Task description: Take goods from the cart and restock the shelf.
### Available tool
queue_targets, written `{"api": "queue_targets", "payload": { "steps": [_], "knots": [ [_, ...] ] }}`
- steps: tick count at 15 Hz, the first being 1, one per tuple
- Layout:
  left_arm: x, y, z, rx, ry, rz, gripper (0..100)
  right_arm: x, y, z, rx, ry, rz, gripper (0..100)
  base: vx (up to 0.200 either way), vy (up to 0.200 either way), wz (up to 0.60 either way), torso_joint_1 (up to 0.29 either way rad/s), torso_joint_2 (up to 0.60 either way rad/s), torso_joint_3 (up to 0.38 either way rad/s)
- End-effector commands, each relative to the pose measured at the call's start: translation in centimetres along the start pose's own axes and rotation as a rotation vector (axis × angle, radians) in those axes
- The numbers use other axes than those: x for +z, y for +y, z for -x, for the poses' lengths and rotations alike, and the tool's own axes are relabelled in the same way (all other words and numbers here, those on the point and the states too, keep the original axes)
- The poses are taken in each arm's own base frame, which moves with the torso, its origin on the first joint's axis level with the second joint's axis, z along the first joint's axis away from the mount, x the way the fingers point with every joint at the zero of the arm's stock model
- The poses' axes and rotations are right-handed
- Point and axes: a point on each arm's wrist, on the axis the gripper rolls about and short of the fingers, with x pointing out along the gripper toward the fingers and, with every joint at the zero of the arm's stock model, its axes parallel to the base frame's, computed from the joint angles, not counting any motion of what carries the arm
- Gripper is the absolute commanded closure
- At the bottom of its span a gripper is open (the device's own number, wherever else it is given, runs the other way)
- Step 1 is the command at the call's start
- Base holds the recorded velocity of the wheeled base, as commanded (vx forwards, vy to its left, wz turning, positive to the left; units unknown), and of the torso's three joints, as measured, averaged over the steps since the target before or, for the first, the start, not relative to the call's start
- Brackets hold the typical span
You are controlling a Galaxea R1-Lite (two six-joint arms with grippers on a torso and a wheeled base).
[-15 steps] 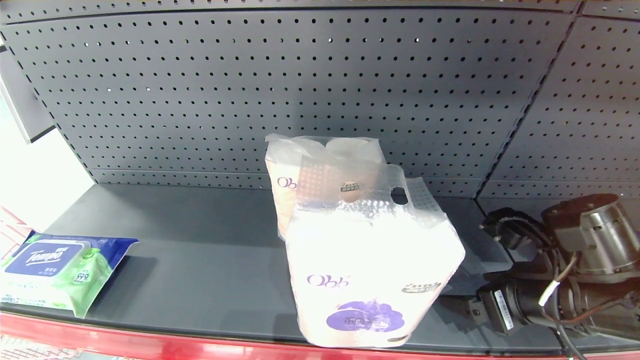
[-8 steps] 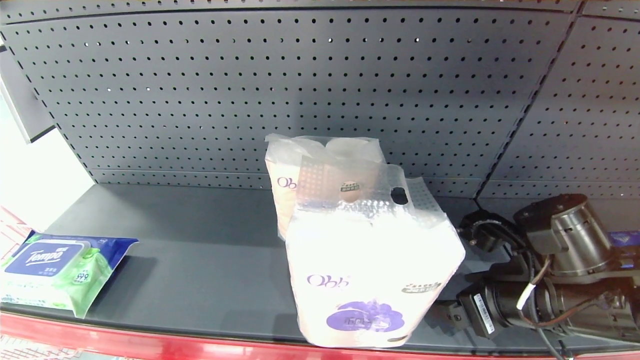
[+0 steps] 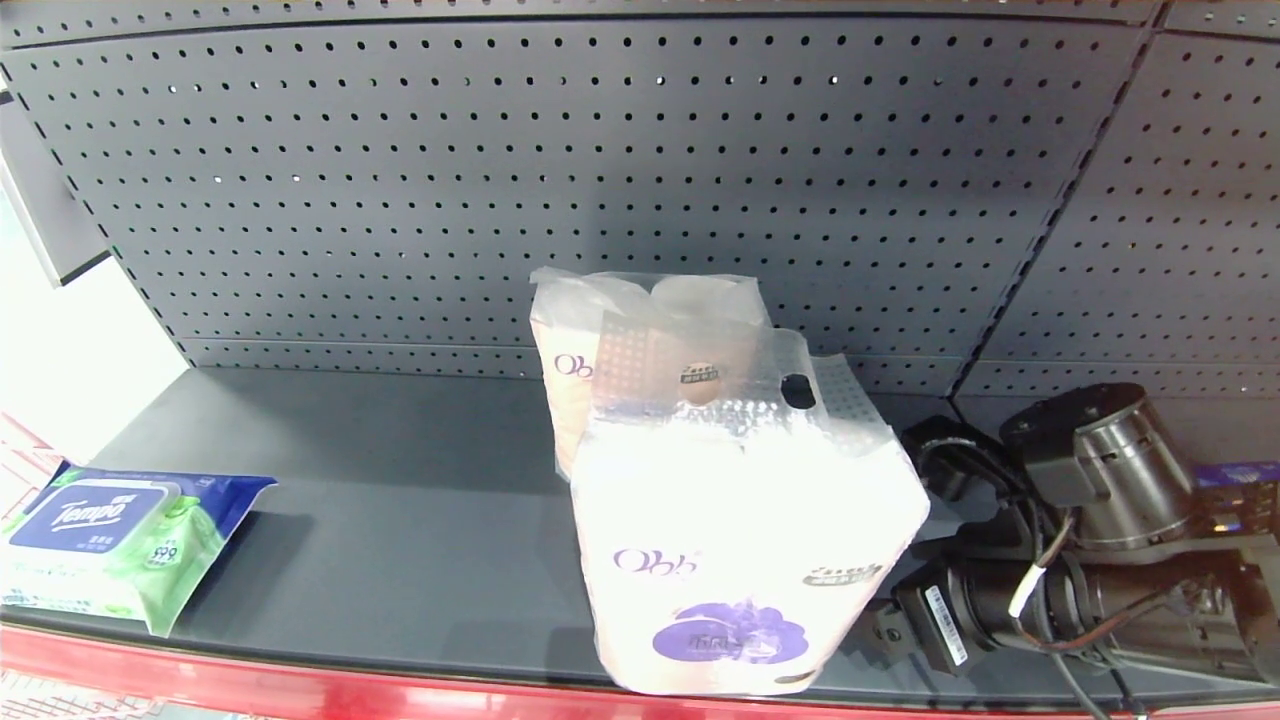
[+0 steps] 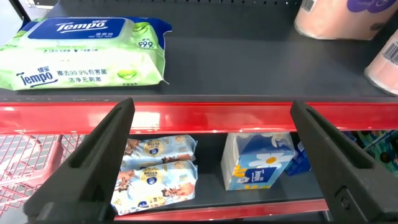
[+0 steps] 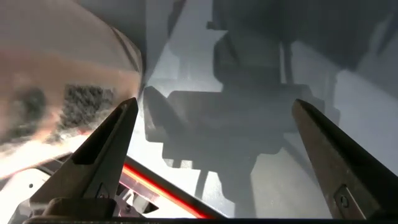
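Purple lettering and a purple oval label on the white, film-wrapped roll pack, upright at the shelf front edge, right of middle. Close beside it, toward the shelf's right end, right tool, released, fingers wide. Left tool likewise released, before the front edge near the wipes pack.

Grey pegboard back panel, upright seam on rt. Red trim strip along front edge. Bright glare far left.
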Motion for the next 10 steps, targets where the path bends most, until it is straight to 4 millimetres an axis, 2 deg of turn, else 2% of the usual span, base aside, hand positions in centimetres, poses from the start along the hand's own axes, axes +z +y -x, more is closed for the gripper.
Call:
{"api": "queue_targets", "payload": {
  "steps": [1, 10],
  "knots": [
    [0.0, 0.0, -0.01, 0.001, 0.001, 0.0, 0, 0.23, 0.33, -0.28, 0.009, 0.002, 0.008, 0, 0.0, 0.0, 0.0, 0.0, 0.0, 0.0],
    [0.0, 0.0, -0.01, 0.001, 0.001, 0.0, 0, 0.93, 1.2, -1.05, 0.025, 0.006, 0.03, 0, 0.0, 0.0, 0.0, 0.0, 0.0, 0.0]
  ]
}}
